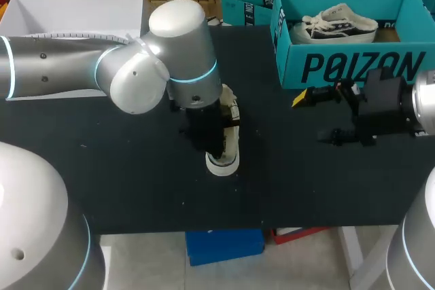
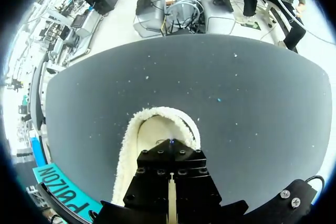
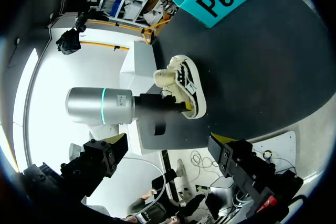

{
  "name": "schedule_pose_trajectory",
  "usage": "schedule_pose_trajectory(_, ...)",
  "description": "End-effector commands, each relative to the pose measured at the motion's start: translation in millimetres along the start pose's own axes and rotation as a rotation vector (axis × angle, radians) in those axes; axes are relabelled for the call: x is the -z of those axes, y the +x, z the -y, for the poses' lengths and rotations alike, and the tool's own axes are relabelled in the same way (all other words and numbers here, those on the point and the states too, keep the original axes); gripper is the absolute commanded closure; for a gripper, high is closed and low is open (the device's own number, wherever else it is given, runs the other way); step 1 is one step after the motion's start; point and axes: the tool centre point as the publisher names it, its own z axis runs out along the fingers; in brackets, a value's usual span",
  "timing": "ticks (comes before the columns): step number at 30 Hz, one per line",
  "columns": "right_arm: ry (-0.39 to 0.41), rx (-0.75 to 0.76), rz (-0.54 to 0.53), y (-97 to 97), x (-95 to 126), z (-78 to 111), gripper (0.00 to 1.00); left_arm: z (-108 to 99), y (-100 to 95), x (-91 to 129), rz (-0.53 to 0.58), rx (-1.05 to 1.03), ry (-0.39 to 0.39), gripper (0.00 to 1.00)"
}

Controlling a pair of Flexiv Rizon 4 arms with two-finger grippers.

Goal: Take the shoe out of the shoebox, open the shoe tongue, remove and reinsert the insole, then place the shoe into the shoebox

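Shoe (image 1: 224, 162) out mid-table (image 1: 136, 168), left gripper (image 2: 170, 171) sunk inside, grip hidden, cannot tell. Right gripper (image 3: 167, 148) wide, empty, near box (image 1: 353, 66). Risk: unpinned shoe lifting or tipping with the insole.

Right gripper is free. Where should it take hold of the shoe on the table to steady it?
Probably grip the shoe by its white end jutting past the left arm, bringing the right gripper in from its own side. The left arm covers the shoe's middle; that end lies bare.
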Motion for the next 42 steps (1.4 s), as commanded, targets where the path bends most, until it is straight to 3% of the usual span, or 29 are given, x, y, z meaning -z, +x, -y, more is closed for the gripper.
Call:
schedule_pose_trajectory(1, -0.001, 0.0, 0.001, 0.3, -0.5, 0.2, 0.0, 1.2, -2.8, 10.4, 0.009, -0.01, -0.022, 1.0)
schedule_pose_trajectory(17, -0.001, 0.0, 0.001, 0.3, -0.5, 0.2, 0.0, 4.8, 3.9, 93.4, 0.014, -0.044, -0.102, 1.0)
schedule_pose_trajectory(27, -0.001, 0.0, 0.001, 0.3, -0.5, 0.2, 0.0, -2.2, 19.8, 121.0, 0.008, -0.009, -0.124, 1.0)
schedule_pose_trajectory(37, -0.001, 0.0, 0.001, 0.3, -0.5, 0.2, 0.0, -8.3, 29.0, 130.7, 0.023, 0.018, -0.106, 1.0)
schedule_pose_trajectory(39, -0.001, 0.0, 0.001, 0.3, -0.5, 0.2, 0.0, -10.4, 32.4, 130.7, 0.032, 0.031, -0.098, 0.85)
schedule_pose_trajectory(40, -0.001, 0.0, 0.001, 0.3, -0.5, 0.2, 0.0, -11.2, 33.9, 130.4, 0.044, 0.042, -0.089, 0.69)
schedule_pose_trajectory(42, -0.001, 0.0, 0.001, 0.3, -0.5, 0.2, 0.0, -12.3, 35.4, 130.7, 0.047, 0.045, -0.087, 0.63)
